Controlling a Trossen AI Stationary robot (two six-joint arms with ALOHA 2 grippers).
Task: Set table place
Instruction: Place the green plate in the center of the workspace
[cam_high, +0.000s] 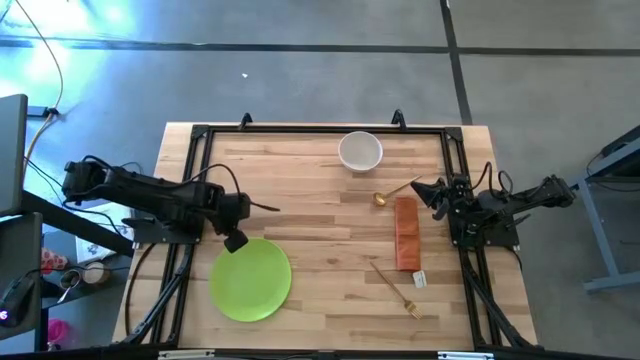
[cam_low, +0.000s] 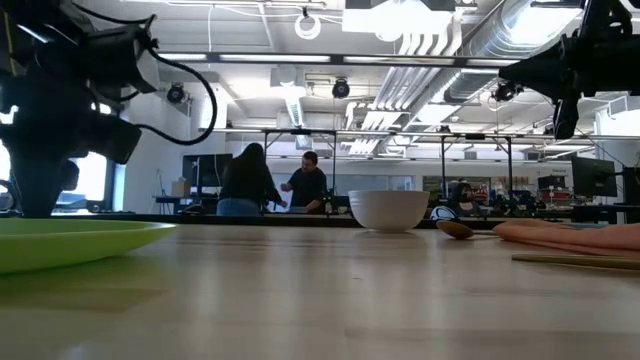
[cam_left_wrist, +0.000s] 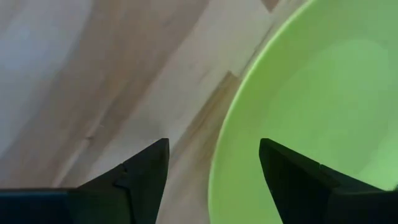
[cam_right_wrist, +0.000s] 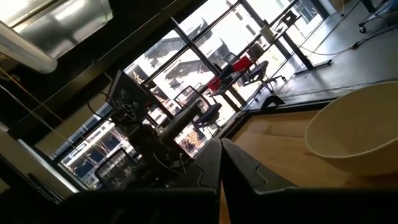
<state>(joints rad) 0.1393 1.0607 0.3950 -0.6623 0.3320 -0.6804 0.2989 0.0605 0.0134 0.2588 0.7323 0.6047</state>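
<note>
A lime-green plate (cam_high: 250, 280) lies flat on the table (cam_high: 310, 215) at the near left. My left gripper (cam_high: 236, 241) is open at the plate's far rim; in the left wrist view (cam_left_wrist: 214, 171) one finger stands over the wood and one over the plate (cam_left_wrist: 323, 106), and I see no touch. A white bowl (cam_high: 360, 151) stands at the far middle. A gold spoon (cam_high: 390, 193) and a gold fork (cam_high: 395, 287) lie flat on the right. My right gripper (cam_high: 420, 187) is shut and empty by the right rail, pointing toward the bowl (cam_right_wrist: 360, 134).
An orange-brown strip (cam_high: 406, 232) lies between the spoon and the fork, with a small white tag (cam_high: 420, 280) at its near end. Black rails (cam_high: 320, 128) run along the table's edges. Bare wood lies between the plate and the strip. People stand far behind the table (cam_low: 270, 185).
</note>
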